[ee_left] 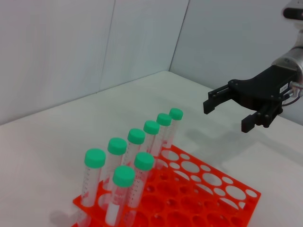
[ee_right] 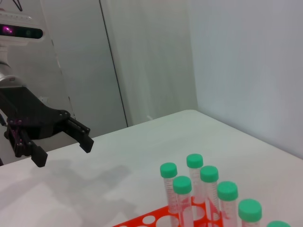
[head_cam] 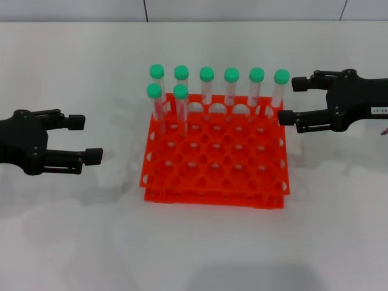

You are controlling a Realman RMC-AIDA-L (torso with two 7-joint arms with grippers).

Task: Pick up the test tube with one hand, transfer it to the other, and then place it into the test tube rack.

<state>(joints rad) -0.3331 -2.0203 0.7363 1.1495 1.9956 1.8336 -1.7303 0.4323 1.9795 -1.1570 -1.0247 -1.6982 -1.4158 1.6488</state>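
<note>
Several green-capped clear test tubes [head_cam: 207, 85] stand upright in the two back rows of the orange-red test tube rack [head_cam: 212, 176] at the table's middle. No tube is apart from the rack or held. My left gripper [head_cam: 85, 139], unlabelled, hovers open and empty to the left of the rack. On the other side, level with the back row, my right gripper [head_cam: 291, 100] with its white label is open and empty too. The left wrist view shows the tubes [ee_left: 136, 146], the rack [ee_left: 208, 198] and the right gripper [ee_left: 227, 116]. The right wrist view shows the tubes [ee_right: 194, 177] and the left gripper [ee_right: 61, 149].
The white table [head_cam: 73, 236] stretches around the rack on all sides. Pale walls stand behind it, as the wrist views show. The rack's front rows of holes hold nothing.
</note>
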